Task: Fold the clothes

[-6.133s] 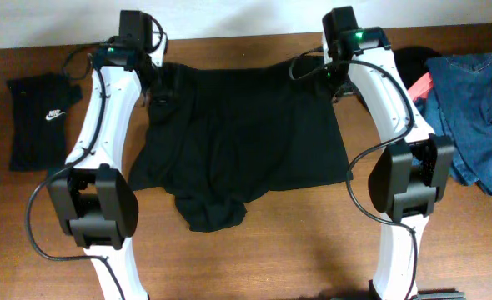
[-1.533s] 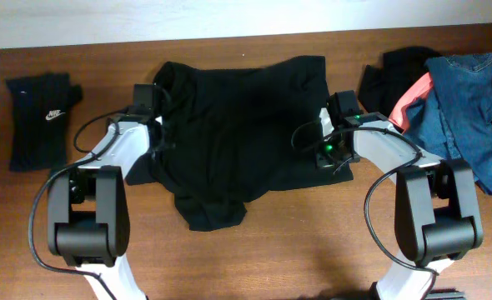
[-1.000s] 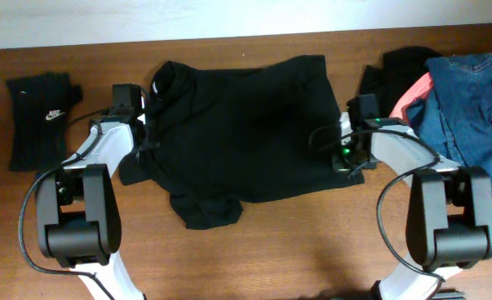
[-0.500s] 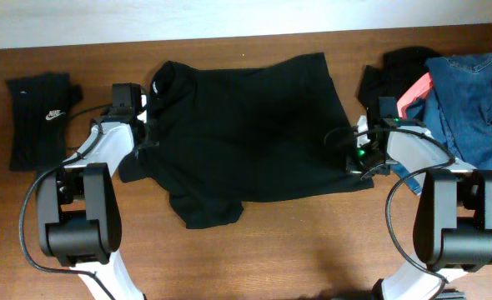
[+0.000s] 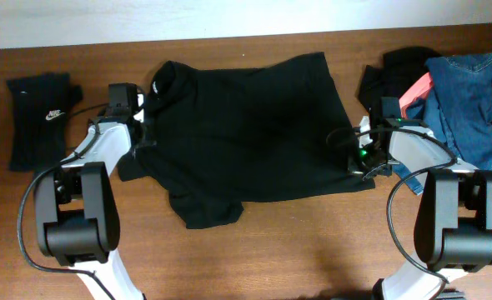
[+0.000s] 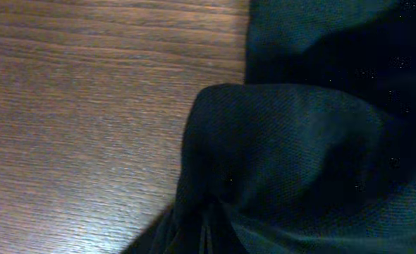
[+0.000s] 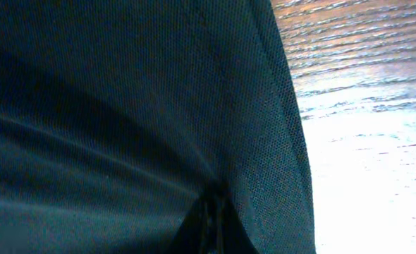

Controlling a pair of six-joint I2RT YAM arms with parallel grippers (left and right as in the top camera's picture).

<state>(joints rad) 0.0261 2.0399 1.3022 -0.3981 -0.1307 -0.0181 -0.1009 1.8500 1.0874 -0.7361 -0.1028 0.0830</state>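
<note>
Overhead, the black shirt (image 5: 246, 133) lies spread mid-table with its long axis running left to right. It sits between my left gripper (image 5: 143, 133) at its left edge and my right gripper (image 5: 356, 162) at its right edge, each arm nearest its own side. In my left wrist view the jaws are closed, pinching a pucker of shirt cloth, with bare table (image 6: 88, 106) to the left. In my right wrist view the jaws are likewise closed on the shirt's edge, and the cloth spreads leftward.

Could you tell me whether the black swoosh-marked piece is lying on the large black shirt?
No, the swoosh-marked piece lies apart from the black shirt, with bare table between them.
</note>
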